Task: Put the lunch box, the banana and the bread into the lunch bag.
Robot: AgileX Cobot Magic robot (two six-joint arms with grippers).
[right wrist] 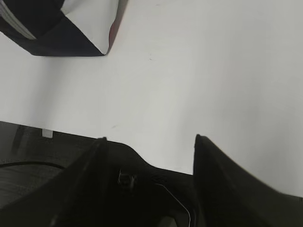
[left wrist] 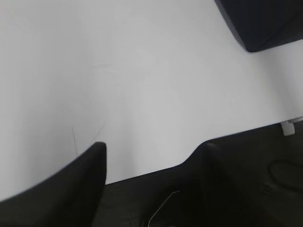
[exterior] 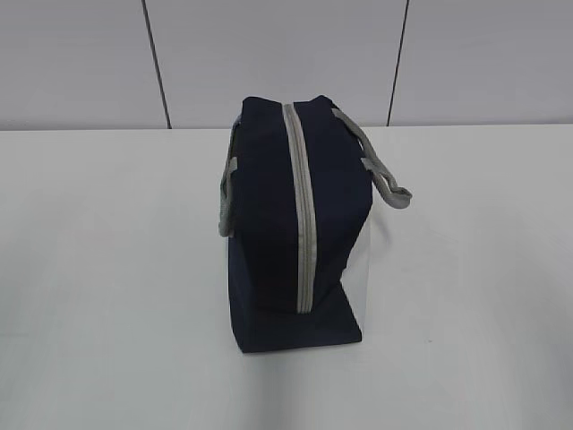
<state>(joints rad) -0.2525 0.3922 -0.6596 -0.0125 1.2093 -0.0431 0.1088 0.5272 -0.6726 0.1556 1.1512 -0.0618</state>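
Lunch bag (exterior: 291,224) stands mid-desk (exterior: 107,269), zipped shut, grey zipper (exterior: 300,206) running along its long axis from the far end toward the camera, strap handles (exterior: 385,179) hanging off both sides; no lunch box, banana or bread visible in any view. Left end effector (left wrist: 151,156) and right end effector (right wrist: 149,146) both sit back at the near desk edge, jaws spread and empty, well apart from the bag. Bag's near corner lies forward-right of the left one and forward-left of the right one, neither clearly closer, so probably either could go for the zipper pull first.
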